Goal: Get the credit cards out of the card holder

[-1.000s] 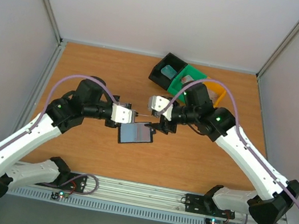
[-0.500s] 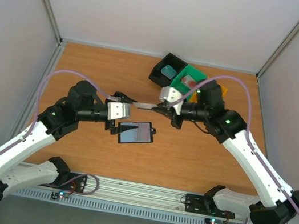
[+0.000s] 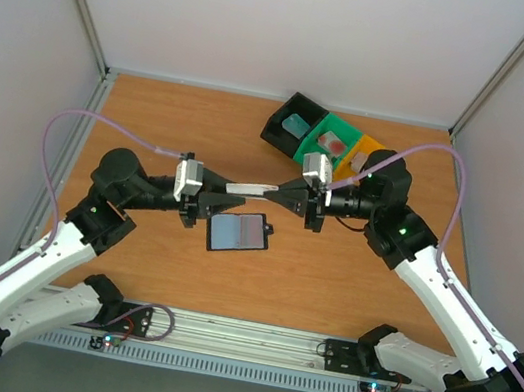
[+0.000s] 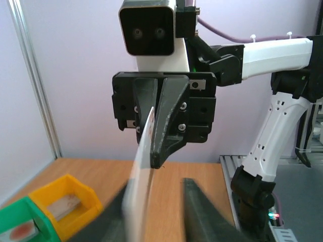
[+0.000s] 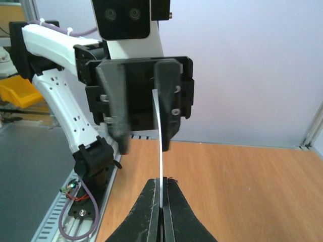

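Both arms have risen since a second ago, when they crowded over the wallet, and a card is now airborne between them.

Left to right:
- **Left fingers** [image 3: 211,197]: parted, gripping nothing. The right wrist view shows the card's free end lying beside one of them, inside the gap.
- **Whitish card** [image 3: 253,189]: lifted clear of the desk [image 3: 174,120] and bridging the two arms.
- **Card holder** [image 3: 237,233]: lies open and flat at 6 o'clock from the card, pale pockets upward, nothing holding it.
- **Right fingers** [image 3: 289,198]: pinched tight on the card's other end.

At 1 o'clock on the desk stand three trays:
- **Black tray** [image 3: 279,130]: holds a teal card [image 3: 298,124].
- **Green tray** [image 3: 347,130]: holds a red card [image 3: 330,142].
- **Orange tray** [image 3: 371,150]: partly hidden by the right arm.

Step in hand, as judged: extraction of the last card, done or nearly so. The next move probably asks the left fingers to close on the card and the right ones to release it, without letting the thin edge slip.
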